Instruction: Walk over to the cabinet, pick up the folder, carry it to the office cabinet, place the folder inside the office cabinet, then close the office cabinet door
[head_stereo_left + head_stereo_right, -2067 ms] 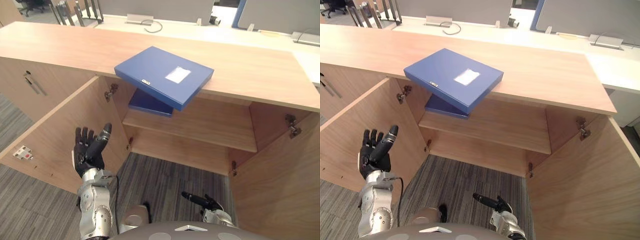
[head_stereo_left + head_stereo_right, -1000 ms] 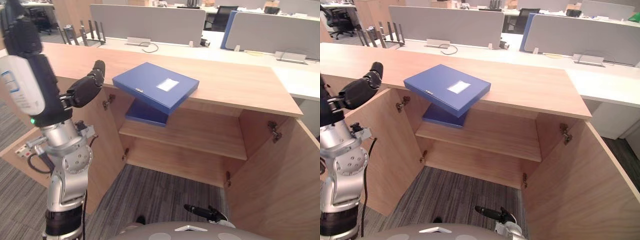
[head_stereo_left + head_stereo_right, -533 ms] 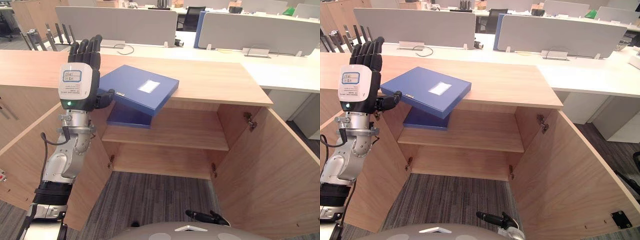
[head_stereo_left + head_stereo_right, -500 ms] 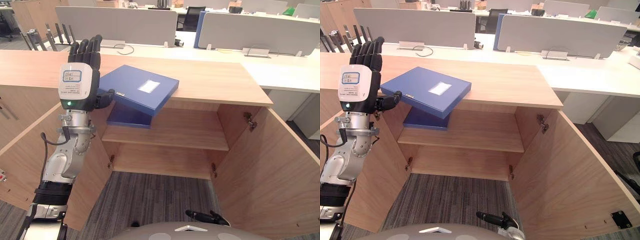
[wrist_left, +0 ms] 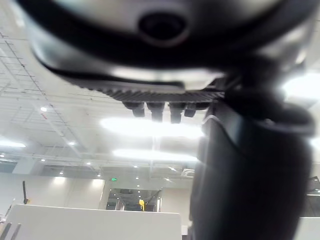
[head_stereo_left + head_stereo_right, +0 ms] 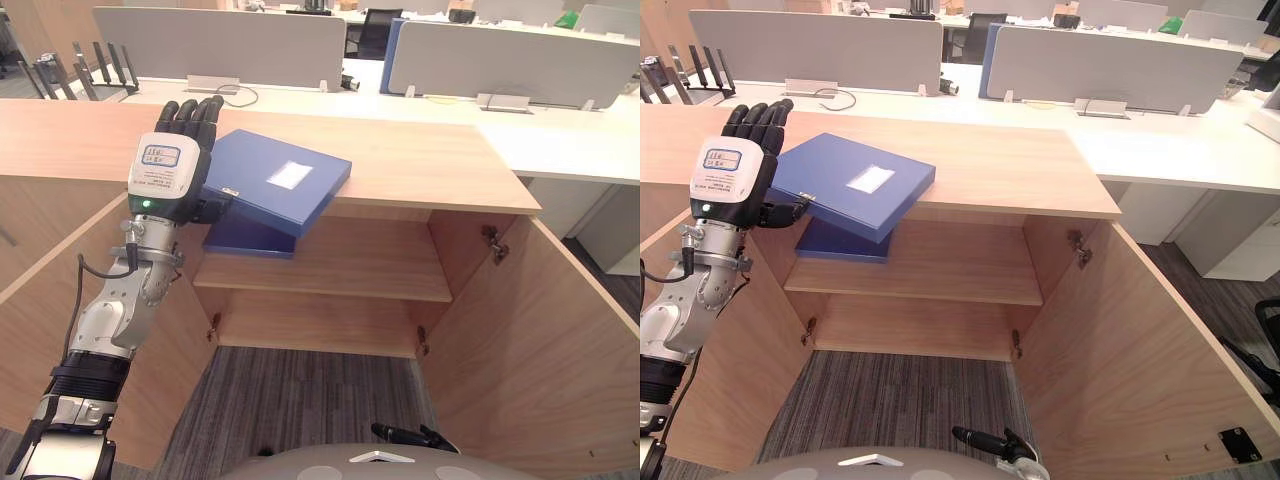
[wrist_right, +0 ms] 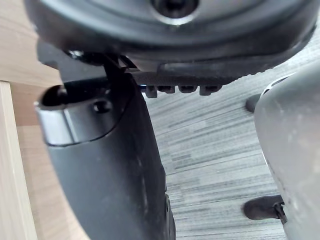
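Observation:
A blue folder [image 6: 285, 182] with a white label lies flat on the wooden cabinet top [image 6: 420, 165], its near corner jutting past the front edge. My left hand [image 6: 170, 165] is raised at the folder's left corner with its back toward me. Its fingers stand straight and its thumb reaches toward the folder's edge, and it holds nothing. A second blue folder [image 6: 245, 238] rests on the shelf [image 6: 340, 265] inside the open cabinet. My right hand [image 6: 985, 440] hangs low over the carpet with its fingers straight, and it is empty.
Both cabinet doors stand open: the left door [image 6: 50, 300] beside my left arm, the right door [image 6: 540, 340] swung out on the right. Behind the cabinet runs a white desk [image 6: 560, 140] with grey partition screens [image 6: 220, 40]. Grey carpet [image 6: 300, 400] covers the floor.
My left hand rose from low beside the left door to cabinet-top height and now stands at the folder's left corner. The camera view shifted as I moved. The folder has not moved.

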### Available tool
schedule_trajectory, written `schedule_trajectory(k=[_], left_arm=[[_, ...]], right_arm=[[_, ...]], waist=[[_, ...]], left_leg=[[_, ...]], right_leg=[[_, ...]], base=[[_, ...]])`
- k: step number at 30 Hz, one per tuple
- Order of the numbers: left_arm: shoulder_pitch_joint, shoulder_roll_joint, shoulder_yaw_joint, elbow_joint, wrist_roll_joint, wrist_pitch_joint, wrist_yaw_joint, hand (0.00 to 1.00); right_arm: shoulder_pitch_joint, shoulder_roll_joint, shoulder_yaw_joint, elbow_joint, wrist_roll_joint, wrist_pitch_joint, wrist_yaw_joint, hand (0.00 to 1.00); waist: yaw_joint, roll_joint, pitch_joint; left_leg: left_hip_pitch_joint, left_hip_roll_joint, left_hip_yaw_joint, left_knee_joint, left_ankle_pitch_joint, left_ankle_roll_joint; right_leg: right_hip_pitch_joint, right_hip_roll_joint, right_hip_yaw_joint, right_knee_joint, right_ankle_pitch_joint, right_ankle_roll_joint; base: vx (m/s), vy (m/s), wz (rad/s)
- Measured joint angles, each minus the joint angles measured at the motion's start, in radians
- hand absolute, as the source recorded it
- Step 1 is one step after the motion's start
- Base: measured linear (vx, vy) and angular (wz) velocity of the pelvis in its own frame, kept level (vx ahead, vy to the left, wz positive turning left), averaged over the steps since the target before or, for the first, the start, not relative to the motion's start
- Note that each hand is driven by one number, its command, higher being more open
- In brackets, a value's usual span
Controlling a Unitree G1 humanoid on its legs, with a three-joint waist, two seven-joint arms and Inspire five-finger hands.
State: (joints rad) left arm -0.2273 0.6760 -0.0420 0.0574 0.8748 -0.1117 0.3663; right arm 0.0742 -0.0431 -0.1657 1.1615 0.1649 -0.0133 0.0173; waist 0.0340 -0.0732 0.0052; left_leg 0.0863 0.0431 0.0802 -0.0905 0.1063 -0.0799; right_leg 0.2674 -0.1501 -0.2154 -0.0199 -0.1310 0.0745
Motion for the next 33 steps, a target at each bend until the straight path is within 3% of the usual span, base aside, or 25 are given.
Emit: schedule_trajectory(k=[4, 9, 17, 23, 33], left_arm=[[0.000, 0.000, -0.001, 0.016, 0.000, -0.001, -0.001, 1.00], [-0.001, 0.000, -0.030, 0.027, 0.000, 0.000, -0.009, 1.00], [-0.009, 0.004, -0.147, 0.094, 0.000, -0.022, -0.083, 1.00], [-0.015, 0.012, -0.155, 0.095, 0.000, -0.040, -0.108, 1.00], [-0.085, 0.031, -0.224, 0.230, 0.047, -0.035, -0.107, 1.00]], right_arm=[[-0.006, -0.001, 0.000, 0.000, 0.000, 0.000, 0.000, 1.00], [-0.005, -0.001, 0.010, 0.001, 0.000, 0.002, 0.000, 1.00], [-0.011, 0.000, 0.014, 0.000, 0.000, 0.001, 0.000, 1.00], [-0.010, -0.001, 0.008, 0.000, 0.000, 0.001, 0.001, 1.00], [0.000, -0.004, 0.009, 0.001, 0.000, 0.003, 0.003, 1.00]], waist=[[-0.010, 0.004, 0.004], [-0.010, -0.010, 0.012], [-0.025, -0.013, 0.013], [-0.039, -0.014, 0.013], [-0.050, -0.023, 0.013]], left_leg=[[0.000, 0.000, 0.000, 0.000, -0.003, 0.000], [0.011, -0.003, 0.000, 0.000, -0.008, 0.000], [0.011, -0.004, 0.001, 0.000, -0.009, 0.000], [0.012, -0.004, 0.004, 0.000, -0.011, 0.000], [0.024, -0.004, 0.018, 0.000, -0.022, -0.001]], right_leg=[[0.001, 0.000, -0.001, 0.000, -0.002, -0.004], [0.013, -0.002, -0.003, 0.000, -0.004, -0.007], [0.013, -0.004, -0.001, -0.001, -0.005, -0.008], [0.013, -0.004, 0.001, -0.002, -0.004, -0.008], [0.019, -0.006, 0.011, -0.003, -0.008, -0.013]], base=[[-0.01, -0.026, 0.00], [0.00, -0.027, 0.00], [-0.02, -0.025, 0.00], [-0.02, -0.032, -0.01], [-0.01, -0.020, -0.04]])
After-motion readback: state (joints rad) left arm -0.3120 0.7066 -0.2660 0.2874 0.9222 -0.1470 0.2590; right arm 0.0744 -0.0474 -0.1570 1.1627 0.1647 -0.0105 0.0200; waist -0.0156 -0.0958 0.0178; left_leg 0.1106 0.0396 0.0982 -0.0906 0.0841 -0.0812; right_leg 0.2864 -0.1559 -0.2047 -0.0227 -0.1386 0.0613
